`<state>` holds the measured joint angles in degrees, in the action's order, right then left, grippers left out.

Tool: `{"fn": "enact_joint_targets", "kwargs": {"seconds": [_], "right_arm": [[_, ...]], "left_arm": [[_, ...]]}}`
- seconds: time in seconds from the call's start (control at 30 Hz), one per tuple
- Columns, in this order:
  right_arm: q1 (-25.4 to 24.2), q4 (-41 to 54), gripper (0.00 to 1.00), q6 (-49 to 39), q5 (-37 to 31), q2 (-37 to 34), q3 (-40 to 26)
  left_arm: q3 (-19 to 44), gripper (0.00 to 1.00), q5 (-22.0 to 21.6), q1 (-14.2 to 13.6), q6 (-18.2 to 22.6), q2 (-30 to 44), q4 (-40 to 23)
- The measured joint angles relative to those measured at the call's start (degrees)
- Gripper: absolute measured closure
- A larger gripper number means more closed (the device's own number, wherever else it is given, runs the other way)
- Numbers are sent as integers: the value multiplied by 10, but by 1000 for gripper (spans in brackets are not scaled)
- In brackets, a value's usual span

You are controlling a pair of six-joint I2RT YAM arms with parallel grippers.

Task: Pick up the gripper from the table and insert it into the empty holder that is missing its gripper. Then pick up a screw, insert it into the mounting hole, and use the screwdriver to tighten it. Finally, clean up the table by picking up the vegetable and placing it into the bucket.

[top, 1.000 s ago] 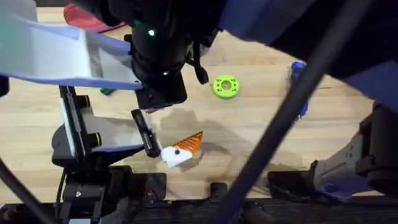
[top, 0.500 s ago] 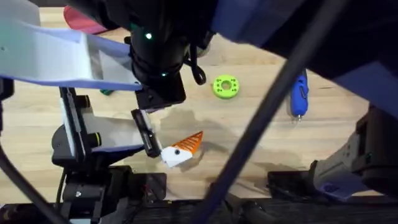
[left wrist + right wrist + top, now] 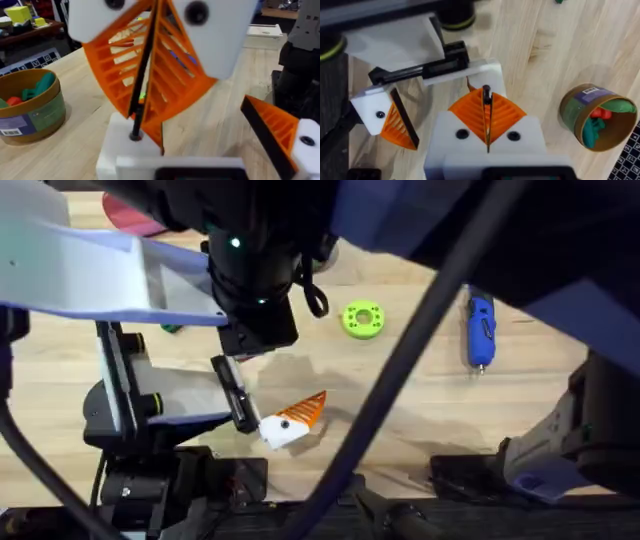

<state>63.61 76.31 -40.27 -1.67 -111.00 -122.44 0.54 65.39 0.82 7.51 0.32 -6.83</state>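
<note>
The right fingers [image 3: 487, 120] are pressed together on a thin dark shaft; the left fingers' state can't be told. The screwdriver [image 3: 481, 330] lies on the tabletop [image 3: 400, 395] at the overhead's right, the bucket [image 3: 597, 117] at the right wrist view's right.

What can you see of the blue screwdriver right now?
The screwdriver lies flat on the bare wooden table, at the right of the overhead view, to the right of the green ring disc. It has a thick bright blue handle, plastic by the look, narrowing to a short thin tip that points toward the arms' bases. Nothing touches it except the table; a dark cable crosses the view to its left.
</note>
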Motion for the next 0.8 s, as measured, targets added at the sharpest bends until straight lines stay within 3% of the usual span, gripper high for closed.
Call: {"fn": "enact_joint_targets", "kwargs": {"seconds": [0.8], "right_arm": [[0, 0, 997, 8, 0, -1, 0]], "left_arm": [[0, 15, 0, 0, 0, 0, 0]]}}
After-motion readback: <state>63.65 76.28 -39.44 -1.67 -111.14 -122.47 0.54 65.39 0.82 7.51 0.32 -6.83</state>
